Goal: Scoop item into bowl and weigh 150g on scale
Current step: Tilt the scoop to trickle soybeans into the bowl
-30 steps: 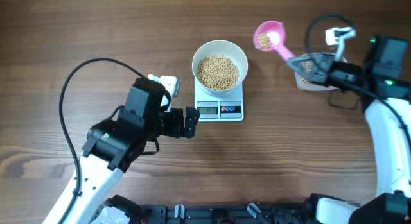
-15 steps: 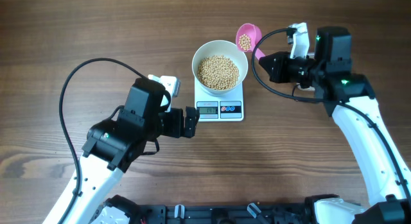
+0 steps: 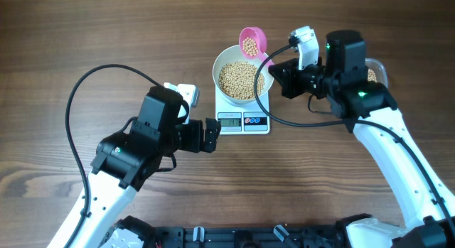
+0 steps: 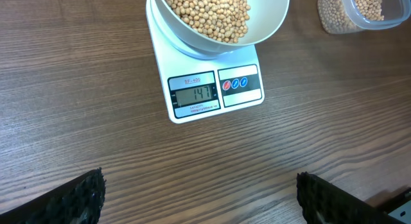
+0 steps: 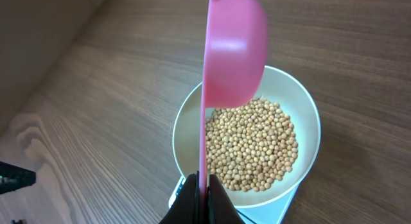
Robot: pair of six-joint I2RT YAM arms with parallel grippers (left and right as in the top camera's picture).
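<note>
Soybeans fill the white bowl sitting on the scale, whose display reads 147. Over the bowl's far rim hangs a pink scoop carrying more beans, its handle clenched in the right gripper. The left gripper gapes wide, empty, beside the scale.

Pea-sized beige-yellow beans heaped loosely in a deep plain white bowl, bowl upright on a small flat white scale at mid-table, display edge on the near side reading 147, a few more beans in a pink scoop at the bowl's far right rim
</note>
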